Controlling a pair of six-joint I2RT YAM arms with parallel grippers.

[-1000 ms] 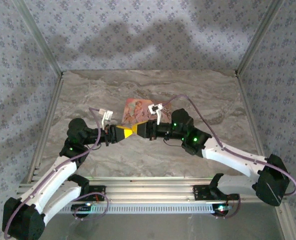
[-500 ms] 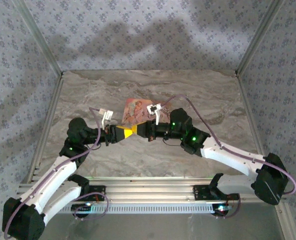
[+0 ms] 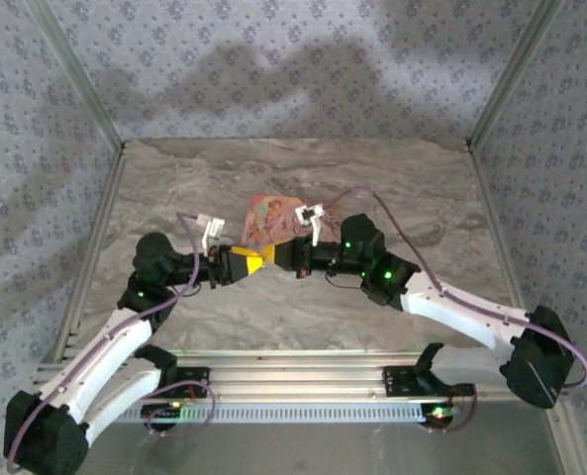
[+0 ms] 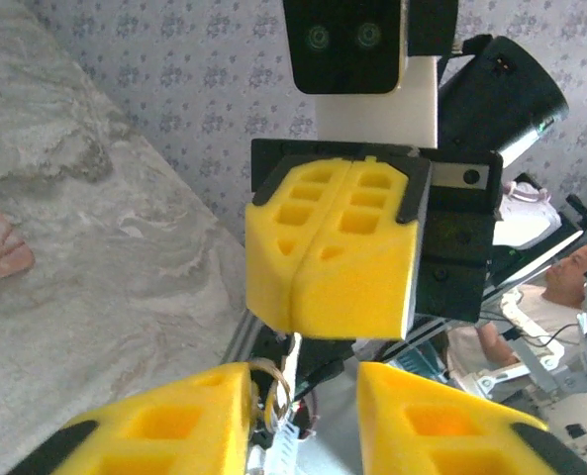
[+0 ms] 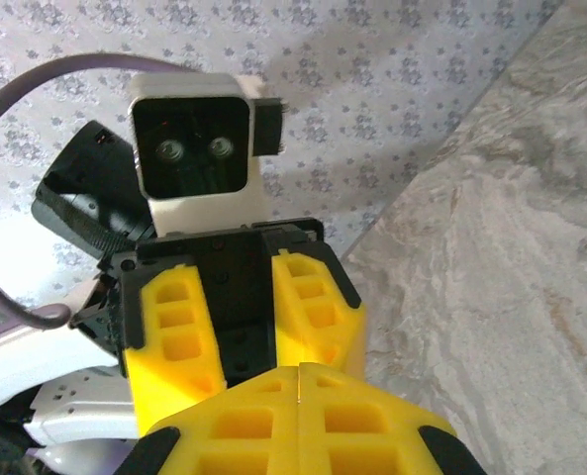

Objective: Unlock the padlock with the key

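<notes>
Left wrist view gives us the best look: a small metal key ring point(image 4: 278, 381) with a white tag point(image 4: 285, 443) sits up in the air, right where our two grippers meet. We cannot pick out the padlock, and the key itself is too small to see.

The ring lies just under the tips of the right gripper point(image 4: 301, 307). Its yellow fingers are pressed tight together, but we cannot tell if they pinch anything. The ring is also inside the gap of the left gripper point(image 4: 308, 396), whose fingers stand apart.

Both grippers point nose to nose along one line across the table point(image 3: 392, 188), so both are equally near. We think the next move needs that line straight. A pink sheet point(image 3: 271, 218) lies just behind them.
</notes>
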